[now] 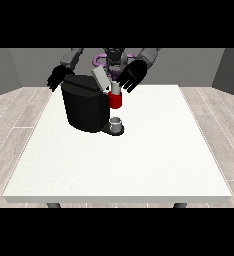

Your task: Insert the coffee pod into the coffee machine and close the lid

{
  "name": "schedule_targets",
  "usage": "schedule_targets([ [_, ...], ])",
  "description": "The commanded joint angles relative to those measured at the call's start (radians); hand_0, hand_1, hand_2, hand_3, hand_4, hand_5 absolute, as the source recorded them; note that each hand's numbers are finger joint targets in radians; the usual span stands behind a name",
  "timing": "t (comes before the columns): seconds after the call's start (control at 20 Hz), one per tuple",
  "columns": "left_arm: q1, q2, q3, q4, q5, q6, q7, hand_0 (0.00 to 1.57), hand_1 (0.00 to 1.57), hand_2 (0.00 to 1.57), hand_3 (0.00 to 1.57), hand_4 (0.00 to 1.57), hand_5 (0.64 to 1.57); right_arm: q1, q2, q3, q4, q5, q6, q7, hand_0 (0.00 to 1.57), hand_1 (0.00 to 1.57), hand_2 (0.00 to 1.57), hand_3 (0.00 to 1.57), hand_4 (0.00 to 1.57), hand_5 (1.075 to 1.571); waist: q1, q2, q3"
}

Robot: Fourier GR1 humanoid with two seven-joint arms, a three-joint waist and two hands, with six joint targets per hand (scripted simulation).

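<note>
Standing on the far left part of the white table (139,160): one black coffee machine (86,107), taken as the landmark for all entries below.

Front view, only view supplied.

Item 1. Coffee machine: dark rounded body, upright. A grey lid (101,78) rises tilted from its top right edge, raised rather than shut. A red brewing head (116,101) projects from the machine's right side, with a pale grey part on top of it.

Item 2. Cup (117,123): small, grey, upright, on the machine's dark base plate directly below the red head, apart from it.

Item 3. Coffee pod: cannot be picked out for certain; the pale grey piece above the red head may be it or a machine part, and which one cannot be told.

Item 4. Hand at the view's right (132,76): black, above and just right of the machine's lid, over the red head. Fingers spread and hanging downward, fairly straight; nothing plainly held. Contact with the lid cannot be told.

Item 5. Hand at the view's left (59,77): black, just beyond the machine's upper left edge, fingers relaxed and spread, holding nothing, apart from the machine.

Item 6. Robot torso (114,59): behind the machine, at the table's far edge.
</note>
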Motion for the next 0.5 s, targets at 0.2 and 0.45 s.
schedule_targets([
  [0.2,-0.014,0.037,0.015,0.025,-0.001,-0.029,-0.022,1.2,1.2,1.27,1.2,0.5,1.571,0.029,0.005,0.016,-0.042,0.002,0.002,0.01,0.0,0.0,0.0,0.0,0.54,1.571,-0.017,-0.009,-0.0002],
  [0.45,0.014,-0.049,-0.02,0.0,-0.021,0.001,0.015,1.16,1.16,1.24,1.18,0.49,1.571,0.055,0.032,-0.006,0.041,-0.005,-0.015,-0.065,0.0,0.0,0.0,0.0,0.46,1.571,0.036,-0.019,0.0003],
])
